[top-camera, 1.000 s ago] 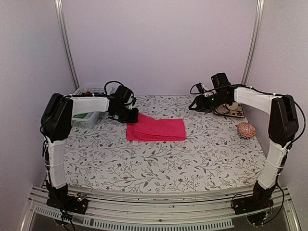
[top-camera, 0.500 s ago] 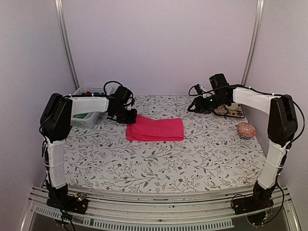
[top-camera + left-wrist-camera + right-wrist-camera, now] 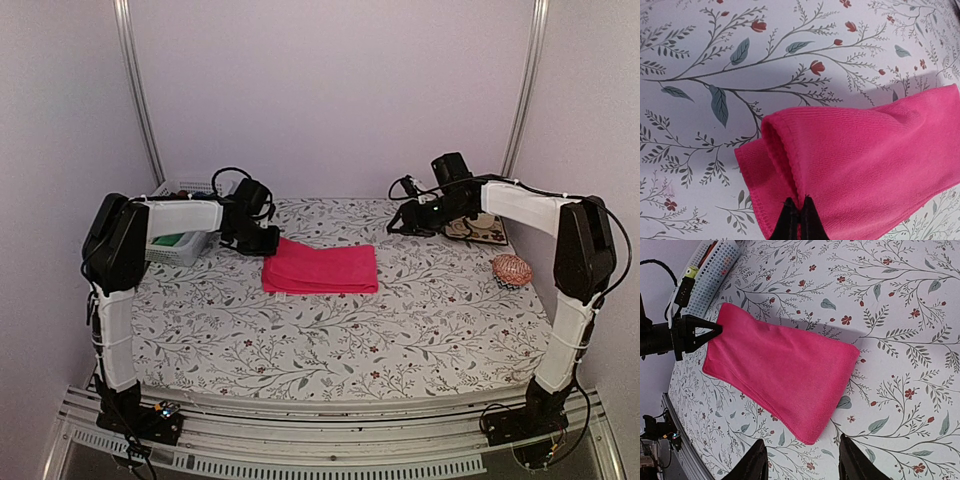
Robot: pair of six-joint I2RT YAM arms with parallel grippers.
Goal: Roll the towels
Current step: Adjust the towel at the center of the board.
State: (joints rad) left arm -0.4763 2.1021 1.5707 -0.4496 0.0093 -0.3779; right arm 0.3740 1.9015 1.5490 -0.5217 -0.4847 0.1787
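Towel (image 3: 322,268) is getting shorter. Its free end is now lying nearer the left gripper (image 3: 799,212) than it was a second ago, and the held end is sitting slightly farther left. The pink cloth is being dragged and bunched along the bench (image 3: 330,340) rather than turned over tightly. In my judgement the towel is being folded, not rolled, and is already doubled along its length.

The left gripper is clenching that end. Its fingers are pressing together on the hem where the cloth is doubling over itself, and the fold is standing up a little from the bench. The left arm is reaching forward with its forearm level and its wrist dipping down onto the towel's end.

The right gripper (image 3: 801,440) is hanging beyond the towel's opposite end, off its far corner and apart from it. Its fingers are standing partly spread and are grasping nothing. That arm is stretching across with its elbow high and has been drifting slightly toward the towel, but it is now holding still. The pictures are not showing me a second towel that I can tell for sure.
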